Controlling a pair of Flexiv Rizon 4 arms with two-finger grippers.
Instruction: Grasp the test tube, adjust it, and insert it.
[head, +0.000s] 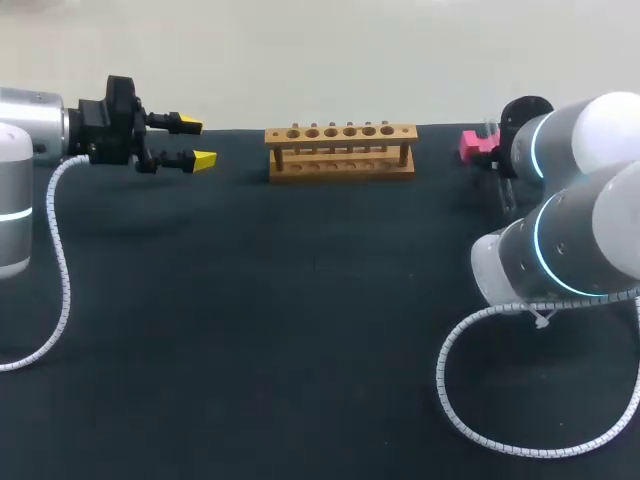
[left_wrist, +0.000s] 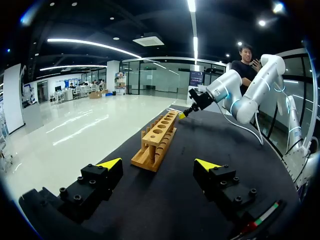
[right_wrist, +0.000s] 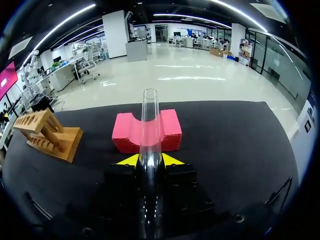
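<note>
Dark table (head: 300, 330) bore the whole set-up. Upper left: one left gripper (head: 197, 142) stood wide open and held nothing. Upper centre: one wooden rack (head: 340, 150), its six holes unfilled. Upper right: one pink block (head: 474, 145). The right gripper (right_wrist: 150, 161) clamped the single test tube (right_wrist: 149, 120), whose far end lay over that block. The grasp looked done; adjusting and insertion remained.

A dark, matte bench (head: 300, 330) fills most of the head view, with a plain pale surface (head: 330, 50) beyond its far edge. The wrist views open onto a wide hall: a glossy light floor (left_wrist: 85, 125), long ceiling light strips (left_wrist: 90, 45), and glazed walls (left_wrist: 160, 77).
</note>
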